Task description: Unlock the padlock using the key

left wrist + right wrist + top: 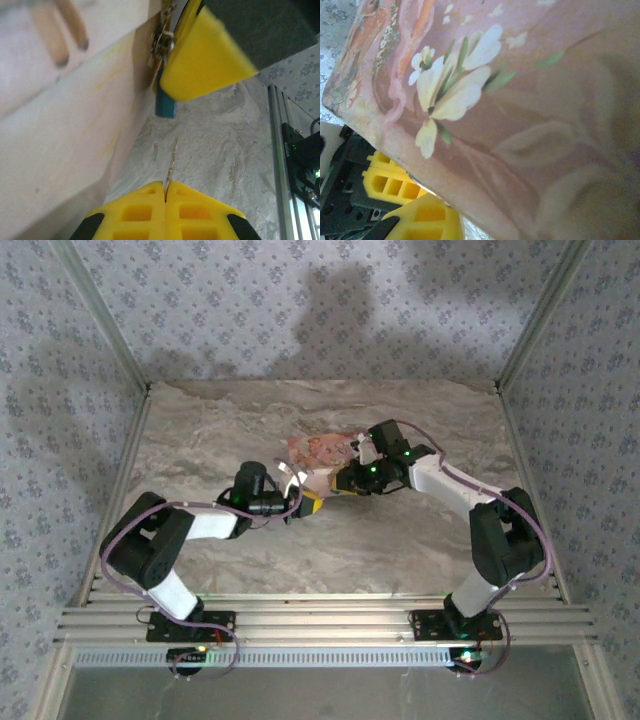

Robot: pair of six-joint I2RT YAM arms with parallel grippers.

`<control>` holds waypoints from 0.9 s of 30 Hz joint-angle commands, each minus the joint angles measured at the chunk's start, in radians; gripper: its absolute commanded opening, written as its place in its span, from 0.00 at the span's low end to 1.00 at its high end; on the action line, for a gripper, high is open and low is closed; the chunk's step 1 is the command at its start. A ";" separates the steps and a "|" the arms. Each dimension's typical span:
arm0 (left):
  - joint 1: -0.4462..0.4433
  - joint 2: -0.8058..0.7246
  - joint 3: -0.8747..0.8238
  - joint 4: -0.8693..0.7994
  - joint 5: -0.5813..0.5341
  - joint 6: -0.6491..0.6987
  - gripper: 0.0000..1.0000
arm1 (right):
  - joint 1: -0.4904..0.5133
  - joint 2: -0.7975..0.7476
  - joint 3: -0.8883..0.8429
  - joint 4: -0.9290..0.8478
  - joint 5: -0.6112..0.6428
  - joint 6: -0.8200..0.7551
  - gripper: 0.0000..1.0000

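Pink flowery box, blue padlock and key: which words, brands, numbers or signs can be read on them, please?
There is no readable text.
The pink box: painted flowers only, no letters.
The padlock: blurred, no marking legible.
The key: seen edge-on, no stamp legible.

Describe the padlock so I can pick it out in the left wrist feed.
Find the large pink flowery box on the left of the left wrist view and follow its wall to the metal clasp. Just below hangs the tiny blue-bodied padlock, the only blue thing, beside the right pincer's yellow finger and ahead of the thin metal key in the left pincer.
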 commanded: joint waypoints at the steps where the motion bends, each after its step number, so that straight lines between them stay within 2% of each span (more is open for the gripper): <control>1: -0.009 0.031 0.039 0.033 0.051 -0.020 0.00 | 0.010 -0.015 -0.004 0.093 -0.034 0.013 0.00; 10: -0.010 0.068 0.055 0.037 0.060 -0.027 0.00 | 0.016 -0.016 -0.017 0.124 -0.067 0.031 0.00; 27: -0.011 0.080 0.047 0.071 -0.045 -0.038 0.00 | 0.028 -0.006 -0.017 0.144 -0.063 0.105 0.00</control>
